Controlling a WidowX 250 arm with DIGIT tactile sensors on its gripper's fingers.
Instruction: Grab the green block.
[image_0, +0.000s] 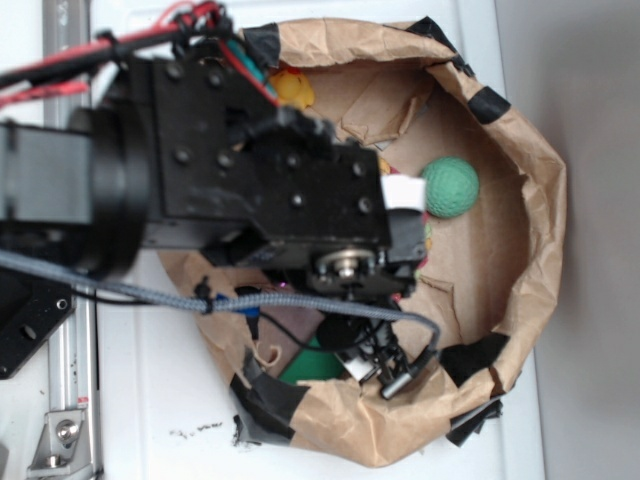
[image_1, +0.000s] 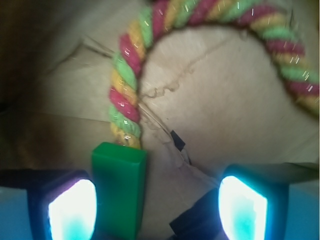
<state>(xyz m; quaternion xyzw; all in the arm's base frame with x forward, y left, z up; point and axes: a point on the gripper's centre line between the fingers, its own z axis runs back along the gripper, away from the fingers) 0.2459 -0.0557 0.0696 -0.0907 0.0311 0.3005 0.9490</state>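
Exterior view: arm body blocks most of the crumpled paper bag (image_0: 530, 200) it is working over. Round dimpled green ball (image_0: 450, 187) sits on the bag floor to the right, well clear of the action, not the target. A sliver of flat green shows low in the frame under the arm, likely the green block (image_0: 312, 366), mostly hidden. Yellow toy (image_0: 292, 87) peeks out at the top. Gripper itself is not readable from this angle.

Wrist view: gripper (image_1: 159, 210) jaws stand wide apart, nothing between them gripped. Both fingertips (image_1: 72, 210) glow at the bottom corners. Green block (image_1: 120, 192) stands just inside the left-hand pad, close beside it, possibly touching, can't tell. Its long axis runs roughly up-down in the frame, so along the fingers, with the narrow width across the closing direction. Good orientation for a pinch. Block is off-centre: big gap to the right-hand pad, almost none on the left. Multicolour rope (image_1: 127, 95) arcs across the bag floor, and its end meets the block's far edge.

Judgement: block already sits in the jaw span, so the next move is closing. Uneven gap means the left pad will push the block sideways before it seats. Rope end may drag along.
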